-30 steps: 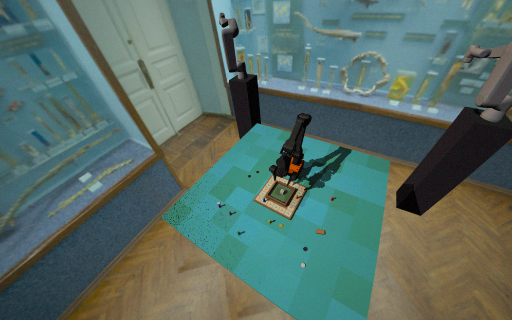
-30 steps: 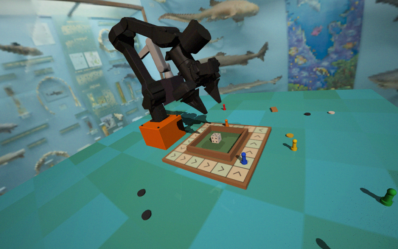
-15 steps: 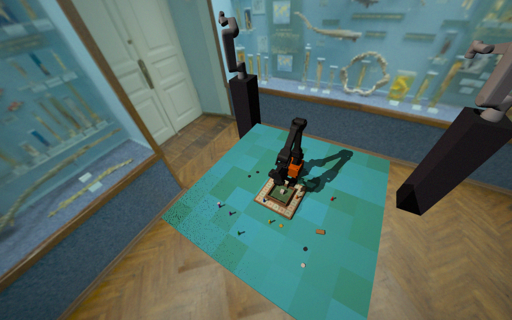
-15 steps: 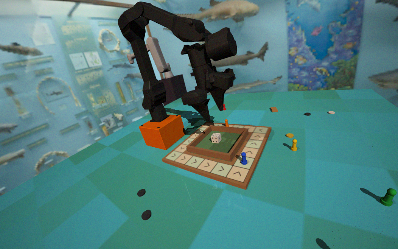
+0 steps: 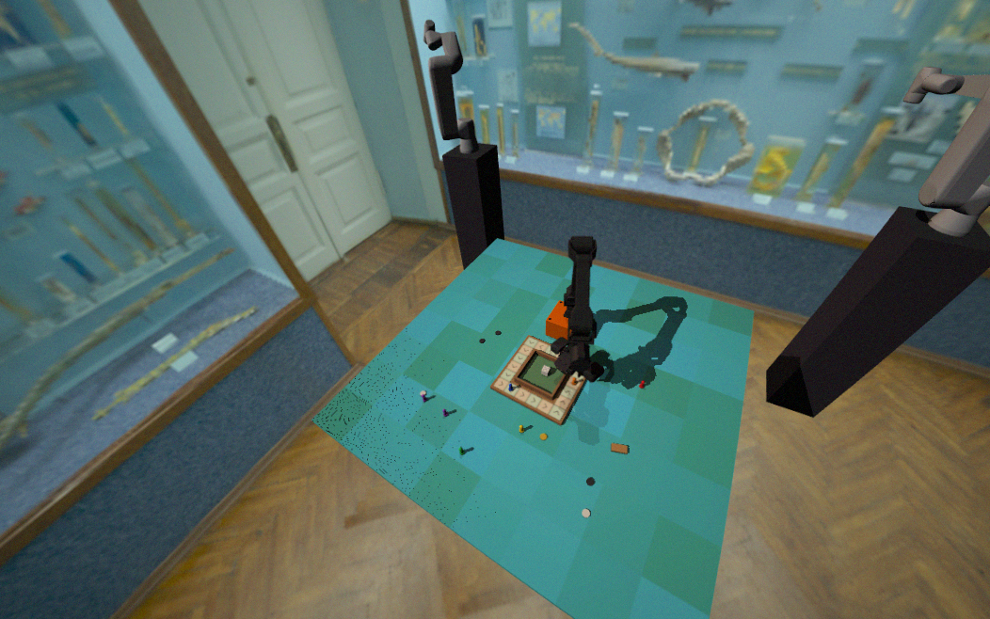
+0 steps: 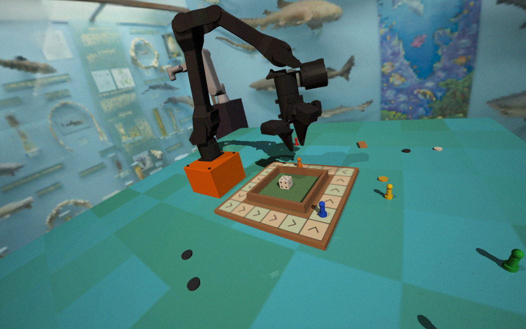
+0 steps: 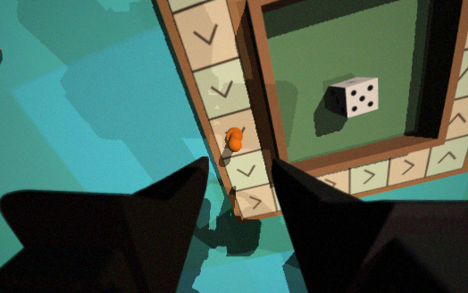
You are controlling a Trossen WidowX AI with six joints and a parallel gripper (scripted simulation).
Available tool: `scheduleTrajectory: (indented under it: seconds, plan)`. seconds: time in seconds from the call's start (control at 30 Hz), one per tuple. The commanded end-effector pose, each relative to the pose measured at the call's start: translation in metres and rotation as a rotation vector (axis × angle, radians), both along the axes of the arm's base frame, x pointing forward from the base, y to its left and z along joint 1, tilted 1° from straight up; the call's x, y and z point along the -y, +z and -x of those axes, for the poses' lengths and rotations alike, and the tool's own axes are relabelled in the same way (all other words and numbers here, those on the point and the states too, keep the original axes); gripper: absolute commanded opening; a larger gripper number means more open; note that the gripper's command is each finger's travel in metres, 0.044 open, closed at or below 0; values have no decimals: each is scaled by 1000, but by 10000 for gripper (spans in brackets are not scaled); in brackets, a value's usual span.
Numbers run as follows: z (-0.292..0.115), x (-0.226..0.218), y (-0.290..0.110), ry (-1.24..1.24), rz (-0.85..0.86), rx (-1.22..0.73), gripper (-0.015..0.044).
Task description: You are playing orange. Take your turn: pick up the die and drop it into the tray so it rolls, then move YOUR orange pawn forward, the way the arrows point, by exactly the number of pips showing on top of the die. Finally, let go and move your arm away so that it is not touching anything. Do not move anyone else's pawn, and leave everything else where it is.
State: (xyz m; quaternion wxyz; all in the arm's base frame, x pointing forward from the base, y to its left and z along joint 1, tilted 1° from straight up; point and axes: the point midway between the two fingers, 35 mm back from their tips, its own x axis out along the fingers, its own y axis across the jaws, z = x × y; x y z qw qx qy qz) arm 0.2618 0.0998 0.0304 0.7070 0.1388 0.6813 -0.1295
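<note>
The white die [image 5: 545,371] [image 6: 285,181] [image 7: 355,96] lies on the green floor of the tray [image 6: 279,204] [image 7: 263,89], with several pips on its top face. The tray sits in the middle of the board [image 5: 536,406] [image 6: 267,232] [image 7: 223,89]. My orange pawn [image 5: 574,379] [image 6: 299,162] [image 7: 234,139] stands upright on an arrow square along the board's edge. My gripper [image 5: 580,371] [image 6: 295,144] [image 7: 240,163] is open and empty. It hangs well above the board's edge, close to the orange pawn and not touching it.
A blue pawn [image 6: 321,209] [image 5: 511,388] stands on another board square. Yellow [image 6: 388,191], green [image 6: 513,260] and red [image 5: 641,384] pawns, a brown block [image 6: 362,144], an orange disc [image 6: 382,178] and black discs [image 6: 186,254] lie on the mat. The arm's orange base [image 6: 215,174] stands beside the board.
</note>
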Motion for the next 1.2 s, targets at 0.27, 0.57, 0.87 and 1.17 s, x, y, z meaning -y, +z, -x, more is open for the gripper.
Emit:
scheduleTrajectory:
  seconds: [0.27, 0.57, 0.87, 1.17]
  plan:
    - [1, -4, -17, -28, 0, -3, 200]
    - [0, -4, -28, -28, 0, -3, 200]
    - [-1, -4, -42, -28, 0, -3, 200]
    - [0, -4, -56, -28, 0, -3, 200]
